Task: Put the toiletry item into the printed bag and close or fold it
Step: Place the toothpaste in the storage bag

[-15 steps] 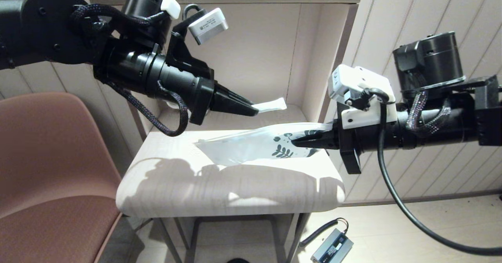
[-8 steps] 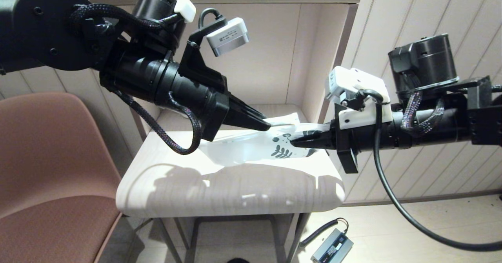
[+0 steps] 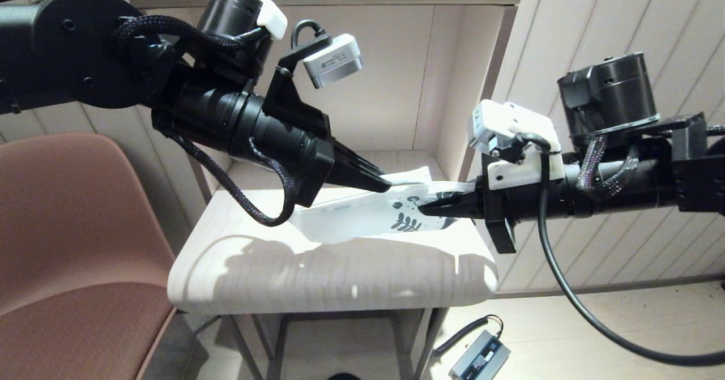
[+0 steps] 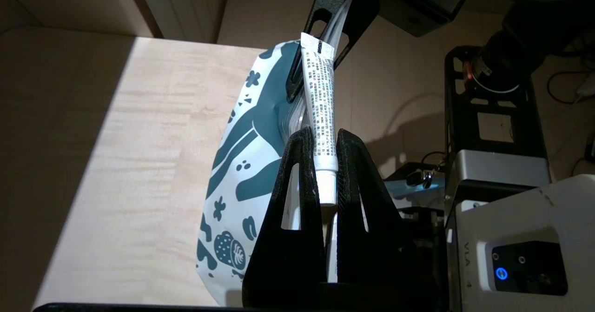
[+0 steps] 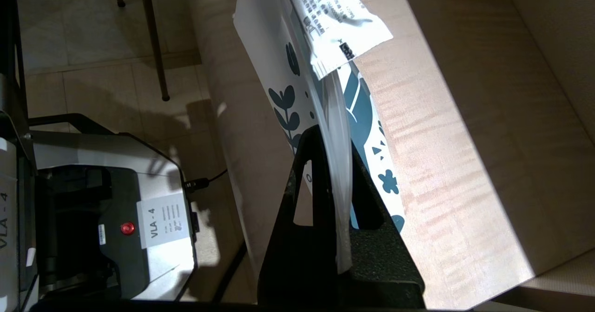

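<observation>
My left gripper (image 3: 388,184) is shut on the toiletry item (image 3: 413,175), a small white tube, pinched just above its cap (image 4: 323,137). The tube's flat crimped end (image 5: 344,28) points at my right gripper and lies against the upper edge of the printed bag (image 3: 351,218). I cannot tell whether any of it is inside. My right gripper (image 3: 430,209) is shut on the bag's blue-printed end (image 5: 334,135) and holds that end raised. The bag's plain end rests on the table (image 3: 317,278). In the left wrist view the tube (image 4: 320,102) lies along the bag (image 4: 241,130).
The small wooden table stands in an alcove, with a side panel (image 3: 453,114) close behind my right gripper and a shelf top above. A brown chair (image 3: 73,244) stands to the left. A power adapter (image 3: 478,360) with its cable lies on the floor.
My left gripper has carried the tube down and to the right until its crimped end reached the bag's printed end. My right gripper has kept its hold.
</observation>
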You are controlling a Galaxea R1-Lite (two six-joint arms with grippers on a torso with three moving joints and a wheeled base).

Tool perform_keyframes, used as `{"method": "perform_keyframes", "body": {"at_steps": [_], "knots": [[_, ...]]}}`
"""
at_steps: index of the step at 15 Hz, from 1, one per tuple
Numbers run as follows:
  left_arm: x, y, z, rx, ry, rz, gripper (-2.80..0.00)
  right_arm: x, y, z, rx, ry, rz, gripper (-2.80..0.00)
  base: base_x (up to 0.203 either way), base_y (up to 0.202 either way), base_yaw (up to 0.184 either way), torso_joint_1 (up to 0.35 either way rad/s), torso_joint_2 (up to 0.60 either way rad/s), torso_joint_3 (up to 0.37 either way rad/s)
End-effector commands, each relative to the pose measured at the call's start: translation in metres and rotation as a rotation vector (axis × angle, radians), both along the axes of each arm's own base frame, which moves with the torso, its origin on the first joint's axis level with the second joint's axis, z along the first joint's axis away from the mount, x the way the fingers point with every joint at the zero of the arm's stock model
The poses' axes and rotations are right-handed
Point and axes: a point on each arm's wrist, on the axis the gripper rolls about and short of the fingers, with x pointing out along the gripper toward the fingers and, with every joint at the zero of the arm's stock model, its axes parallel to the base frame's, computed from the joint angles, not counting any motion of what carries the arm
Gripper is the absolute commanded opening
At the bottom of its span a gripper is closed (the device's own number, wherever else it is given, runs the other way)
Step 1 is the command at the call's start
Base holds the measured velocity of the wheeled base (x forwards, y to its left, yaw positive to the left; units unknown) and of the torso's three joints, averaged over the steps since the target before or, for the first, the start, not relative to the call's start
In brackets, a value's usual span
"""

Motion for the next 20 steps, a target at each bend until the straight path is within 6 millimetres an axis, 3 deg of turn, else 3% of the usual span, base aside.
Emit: {"method": "perform_keyframes", "body": {"at_steps": [1,16,20], "knots": [[0.002,0.001,0.003,-0.01,-0.009,0.0,-2.8,0.0,0.0,0.0,0.0,-0.003,0.005,-2.8,0.0,0.0,0.0,0.0,0.0,0.0],[0.015,0.003,-0.013,0.027,0.022,0.038,-2.8,0.0,0.0,-0.001,0.0,0.002,0.009,-2.8,0.0,0.0,0.0,0.0,0.0,0.0],[0.009,0.008,0.005,-0.016,-0.037,0.041,-2.8,0.003,0.001,-0.004,-0.004,0.012,0.009,-2.8,0.0,0.0,0.0,0.0,0.0,0.0]]}}
